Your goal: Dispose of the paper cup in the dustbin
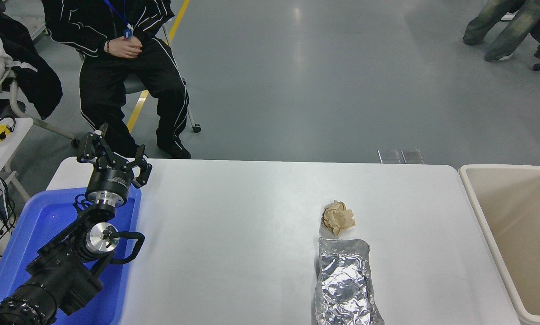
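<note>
The white worktop (252, 225) takes up most of the view, with the beige dustbin (500, 253) parked at its right edge. The left claw (112, 155) is held spread open, empty, above the blue bin (26, 225). Right claw and paper cup aren't seen anywhere, so their state can't be told. For a clean drop, the cup should probably be released well inside the rim

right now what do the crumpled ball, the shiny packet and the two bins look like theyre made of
The crumpled ball looks like matte brown paper, creased all over. The shiny packet seems to be aluminium foil: silvery, wrinkled, mirror-like glints. The blue bin and the dustbin both look like smooth moulded plastic, the blue one glossier.
</note>
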